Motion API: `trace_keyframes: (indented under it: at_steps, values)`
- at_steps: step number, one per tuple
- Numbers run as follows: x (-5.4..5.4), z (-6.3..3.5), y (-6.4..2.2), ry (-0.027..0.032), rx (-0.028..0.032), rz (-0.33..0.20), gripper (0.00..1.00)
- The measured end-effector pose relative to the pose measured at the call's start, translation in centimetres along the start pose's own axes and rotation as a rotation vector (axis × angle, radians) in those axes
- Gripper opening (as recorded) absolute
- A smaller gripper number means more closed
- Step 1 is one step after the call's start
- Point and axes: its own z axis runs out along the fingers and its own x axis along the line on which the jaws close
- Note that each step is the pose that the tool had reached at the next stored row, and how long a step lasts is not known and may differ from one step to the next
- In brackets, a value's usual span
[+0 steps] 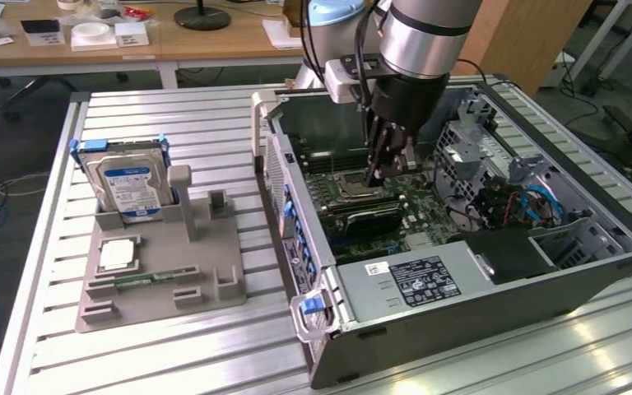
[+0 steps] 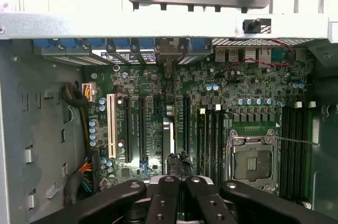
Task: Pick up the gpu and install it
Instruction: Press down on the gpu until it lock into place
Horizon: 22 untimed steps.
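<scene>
jaws [image 2: 179, 182] are being held nearly closed just above the gpu [image 1: 362, 219], seated upright among the motherboard [image 2: 211, 108] slots inside the case [image 1: 579, 206]; installation is being judged nearly finished.

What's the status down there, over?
Pincer shut, down inside the case. Gpu upright on the board, just below the pincer; not gripped. Drive sits outside in its holder, not in the way.

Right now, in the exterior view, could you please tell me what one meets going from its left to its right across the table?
Hard drive standing in the grey holder → grey holder tray → open computer case, with the hand down inside it over the motherboard.
</scene>
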Motion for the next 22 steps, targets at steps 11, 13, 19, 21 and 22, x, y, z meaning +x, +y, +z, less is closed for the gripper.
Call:
trace_keyframes:
  at_steps: [11, 13, 19, 21, 22]
  values:
    - [0.0, 0.95, 0.0, 0.0, 0.0, 0.0, 0.11]
    - [0.1, 1.31, 0.0, 0.0, 0.0001, 0.001, 0.11]
    - [0.1, 2.06, 0.0, 0.0001, 0.0, 0.001, 0.11]
    - [0.1, 2.08, 0.0, 0.0, 0.0001, 0.001, 0.11]
    - [0.0, 2.13, 0.01, 0.0, 0.0001, 0.001, 0.11]
